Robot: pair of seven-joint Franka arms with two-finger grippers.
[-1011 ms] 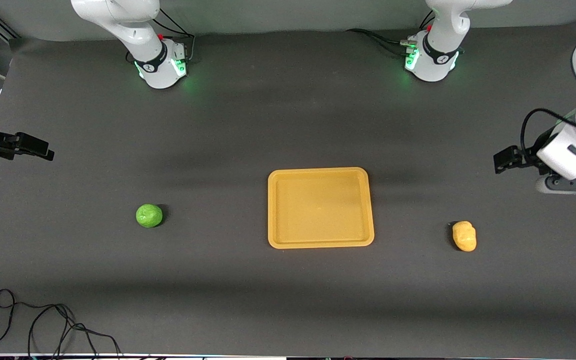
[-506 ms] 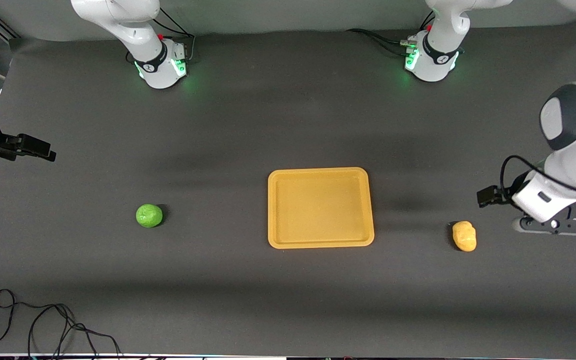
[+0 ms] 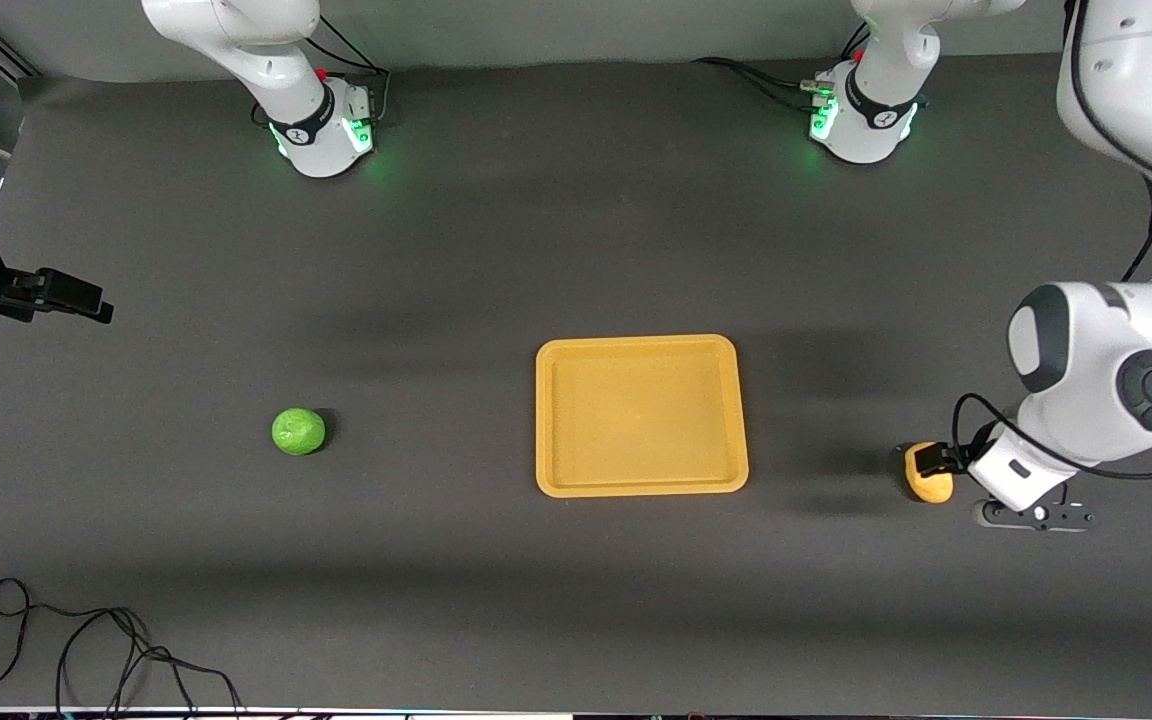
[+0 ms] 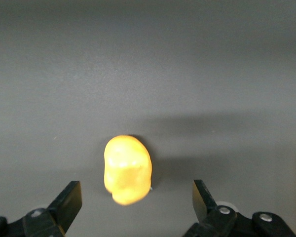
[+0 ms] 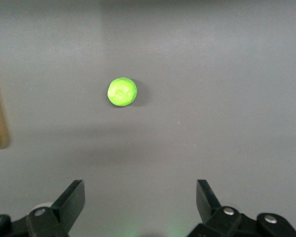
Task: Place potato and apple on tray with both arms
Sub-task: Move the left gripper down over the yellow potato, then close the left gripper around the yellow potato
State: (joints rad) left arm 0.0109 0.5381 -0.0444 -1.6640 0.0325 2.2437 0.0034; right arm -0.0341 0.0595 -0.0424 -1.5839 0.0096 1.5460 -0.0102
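The yellow-orange tray (image 3: 636, 343) lies mid-table and nothing is on it. The green apple (image 3: 298, 431) sits on the mat toward the right arm's end; it also shows in the right wrist view (image 5: 122, 92). The yellow potato (image 3: 929, 487) lies toward the left arm's end. My left gripper (image 3: 939, 462) is well above the potato, open, its fingers (image 4: 69, 197) not yet around it. My right gripper (image 3: 61, 295) is open and empty (image 5: 140, 190), over bare mat at the table's end, well away from the apple.
The left arm's bulky wrist and elbow (image 3: 1101, 385) hang over the mat beside the potato. A loose black cable (image 3: 86, 640) lies by the front edge at the right arm's end. The arm bases (image 3: 321, 130) (image 3: 861, 120) stand along the back edge.
My left arm has swung in and down from the table's end until its open gripper is over the potato. The right gripper has barely moved. Apple, potato and tray have stayed put.
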